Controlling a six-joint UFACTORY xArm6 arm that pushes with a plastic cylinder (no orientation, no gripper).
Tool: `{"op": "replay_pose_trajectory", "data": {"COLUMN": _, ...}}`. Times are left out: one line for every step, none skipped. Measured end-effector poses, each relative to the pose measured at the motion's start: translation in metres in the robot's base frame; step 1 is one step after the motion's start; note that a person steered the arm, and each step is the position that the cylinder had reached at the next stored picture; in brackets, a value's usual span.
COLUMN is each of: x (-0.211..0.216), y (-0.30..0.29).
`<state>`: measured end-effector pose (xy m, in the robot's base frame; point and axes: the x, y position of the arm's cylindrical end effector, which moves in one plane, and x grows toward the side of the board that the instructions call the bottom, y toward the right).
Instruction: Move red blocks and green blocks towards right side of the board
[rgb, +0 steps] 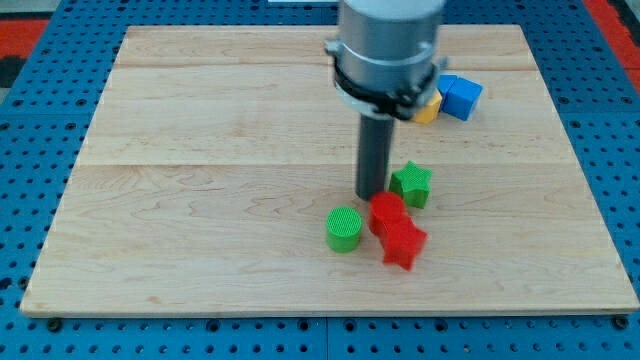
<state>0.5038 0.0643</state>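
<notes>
My tip (372, 193) rests on the wooden board (200, 150) right of centre. It sits just above the upper red block (388, 212) and just left of the green star block (411, 184), close to both. A second red block (404, 245), star-like, lies against the first one, below and to its right. A green cylinder (344, 229) stands left of the red pair, below and left of my tip.
A blue cube (461, 98) and a yellow block (429, 108) sit together at the view's upper right, partly hidden by the arm's grey body (388, 45). Blue pegboard (30, 150) surrounds the board.
</notes>
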Motion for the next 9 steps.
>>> {"op": "replay_pose_trajectory", "data": {"x": 0.006, "y": 0.026}}
{"op": "replay_pose_trajectory", "data": {"x": -0.018, "y": 0.001}}
{"op": "replay_pose_trajectory", "data": {"x": -0.019, "y": -0.025}}
{"op": "replay_pose_trajectory", "data": {"x": -0.019, "y": -0.080}}
{"op": "replay_pose_trajectory", "data": {"x": 0.018, "y": -0.107}}
{"op": "replay_pose_trajectory", "data": {"x": 0.086, "y": -0.077}}
{"op": "replay_pose_trajectory", "data": {"x": 0.115, "y": -0.044}}
{"op": "replay_pose_trajectory", "data": {"x": 0.106, "y": 0.003}}
{"op": "replay_pose_trajectory", "data": {"x": 0.076, "y": 0.013}}
